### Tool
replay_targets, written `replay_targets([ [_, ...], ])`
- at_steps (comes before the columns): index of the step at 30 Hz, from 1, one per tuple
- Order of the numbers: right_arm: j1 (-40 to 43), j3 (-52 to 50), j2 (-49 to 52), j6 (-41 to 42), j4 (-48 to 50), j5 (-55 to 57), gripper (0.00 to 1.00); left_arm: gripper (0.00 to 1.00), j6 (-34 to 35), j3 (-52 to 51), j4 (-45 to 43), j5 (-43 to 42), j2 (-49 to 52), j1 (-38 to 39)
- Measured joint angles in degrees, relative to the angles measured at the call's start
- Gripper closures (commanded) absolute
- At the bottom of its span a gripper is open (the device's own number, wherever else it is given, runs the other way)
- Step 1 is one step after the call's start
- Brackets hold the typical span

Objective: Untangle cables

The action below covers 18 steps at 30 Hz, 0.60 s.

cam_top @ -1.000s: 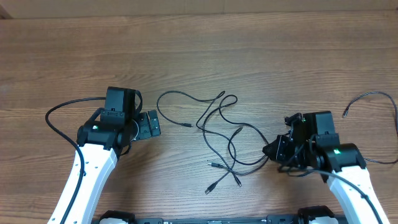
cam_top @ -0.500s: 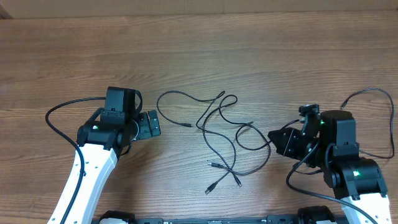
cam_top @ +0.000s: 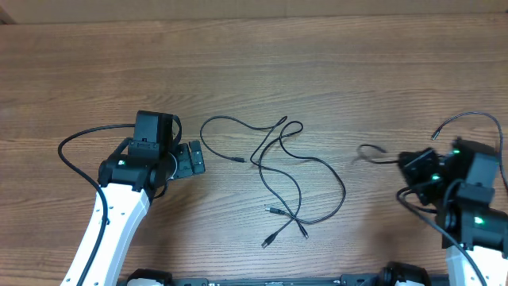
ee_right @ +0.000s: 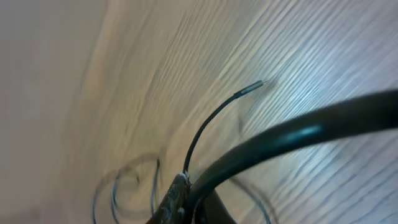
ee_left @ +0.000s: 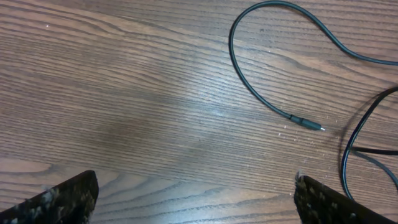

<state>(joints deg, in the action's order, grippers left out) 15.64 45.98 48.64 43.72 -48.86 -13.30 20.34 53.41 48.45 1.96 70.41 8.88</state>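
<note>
One wooden table [cam_top: 254, 71] bears everything. At its middle, between the arms, thin black cables [cam_top: 295, 184] lie in loose crossing loops. The left gripper [cam_top: 193, 159] gapes wide beside them; the right gripper [cam_top: 409, 163] pinches one strand [ee_right: 205, 127]. Light, limp, probably slippery: best gripped just behind a plug tip [ee_left: 306, 122].
</note>
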Motion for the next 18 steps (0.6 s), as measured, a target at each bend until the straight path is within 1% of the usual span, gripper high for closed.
replay_targets([
  [8,16.4,0.0,1.4,2.1,3.8,0.6,0.96,0.0,0.0,0.0,0.0,0.0,0.0,0.0],
  [14,27.8,0.1,8.2,2.4,9.4,0.7,0.96,0.0,0.0,0.0,0.0,0.0,0.0,0.0],
  [18,33.5,0.1,11.6,2.6,13.0,0.7,0.96,0.0,0.0,0.0,0.0,0.0,0.0,0.0],
])
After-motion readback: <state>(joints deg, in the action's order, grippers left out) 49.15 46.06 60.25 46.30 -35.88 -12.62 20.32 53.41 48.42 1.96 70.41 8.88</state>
